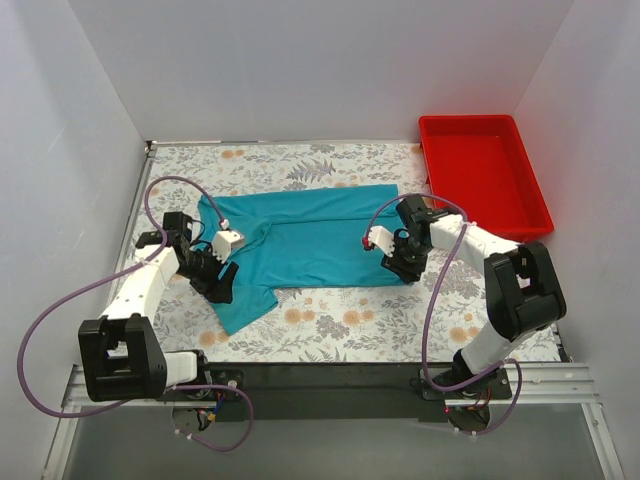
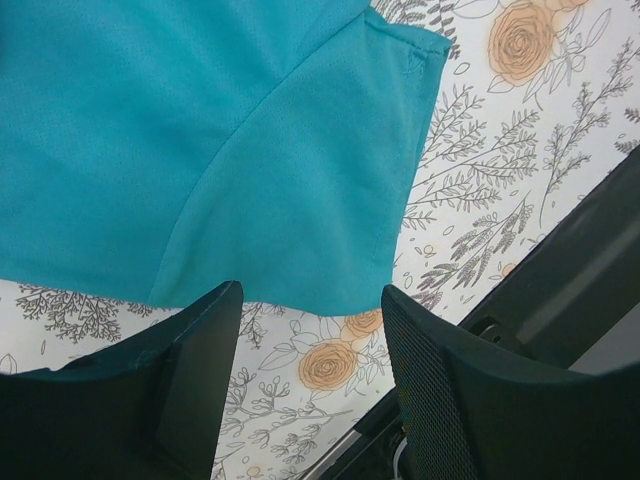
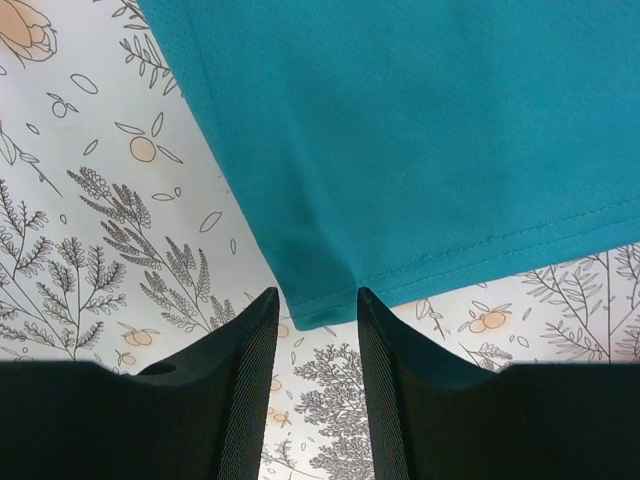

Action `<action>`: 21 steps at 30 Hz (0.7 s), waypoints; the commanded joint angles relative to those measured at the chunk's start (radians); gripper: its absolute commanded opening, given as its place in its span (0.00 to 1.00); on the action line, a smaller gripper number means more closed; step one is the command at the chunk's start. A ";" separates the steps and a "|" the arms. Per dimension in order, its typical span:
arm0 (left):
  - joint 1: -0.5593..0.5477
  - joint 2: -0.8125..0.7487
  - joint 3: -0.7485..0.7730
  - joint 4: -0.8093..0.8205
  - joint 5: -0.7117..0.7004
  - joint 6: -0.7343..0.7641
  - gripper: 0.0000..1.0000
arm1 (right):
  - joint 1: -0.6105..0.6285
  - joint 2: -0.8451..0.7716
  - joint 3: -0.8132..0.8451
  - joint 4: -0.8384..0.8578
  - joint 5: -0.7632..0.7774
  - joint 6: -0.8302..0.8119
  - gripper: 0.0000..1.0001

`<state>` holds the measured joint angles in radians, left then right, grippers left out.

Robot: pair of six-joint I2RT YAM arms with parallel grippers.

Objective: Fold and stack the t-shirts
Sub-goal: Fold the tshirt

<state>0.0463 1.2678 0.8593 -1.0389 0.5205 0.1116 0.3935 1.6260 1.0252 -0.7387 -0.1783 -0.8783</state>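
White walls (image 1: 300, 60) close in the work area on three sides. The tabletop (image 1: 340, 320) is covered by a pale cloth printed with leaves and orange flowers.

**T-shirt - position and orientation**
- The t-shirt (image 1: 310, 235) lies flat near the middle of the tabletop, between the two arms.
- Its long axis runs left to right across the top view.
- The bottom hem (image 3: 500, 240) points right, with its line of stitching visible in the right wrist view.
- The shoulder end points left. One sleeve (image 1: 240, 305) sticks out at an angle toward the near left edge.

**Left pincer**
- The left pincer (image 1: 220, 283) is low over the sleeve end of the t-shirt.
- In the left wrist view its jaws stand wide, with bare flowered cloth showing between them.
- The sleeve edge lies just at the fingertips (image 2: 205, 330) and is not clamped.

**Right pincer**
- The right pincer (image 1: 397, 268) sits at the near right corner of the t-shirt.
- Its jaws are set to a narrow gap, and the corner of the hem lies between the fingertips (image 3: 255, 330).
- The gap is wider than the fabric is thick - no pinch is visible.

**Surroundings**
- A red tray (image 1: 430, 160) stands in the far right corner, just a small gap away from the t-shirt and behind the right arm.
- A purple cable (image 1: 40, 330) loops out from the left arm over the left edge of the tabletop. A second cable arcs over the right arm.
- Nothing lies on top of the t-shirt apart from the two pincers at its ends.
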 commanded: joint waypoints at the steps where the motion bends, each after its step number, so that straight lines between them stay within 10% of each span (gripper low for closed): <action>1: -0.005 -0.027 -0.005 0.011 -0.033 0.025 0.57 | 0.021 0.008 -0.027 0.041 0.002 -0.008 0.43; 21: -0.131 -0.039 -0.218 0.281 -0.281 0.037 0.45 | 0.034 0.041 -0.100 0.108 0.045 -0.013 0.20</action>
<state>-0.0727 1.2156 0.6659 -0.8257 0.2718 0.1326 0.4259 1.6352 0.9573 -0.6460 -0.1337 -0.8871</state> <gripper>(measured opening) 0.462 0.216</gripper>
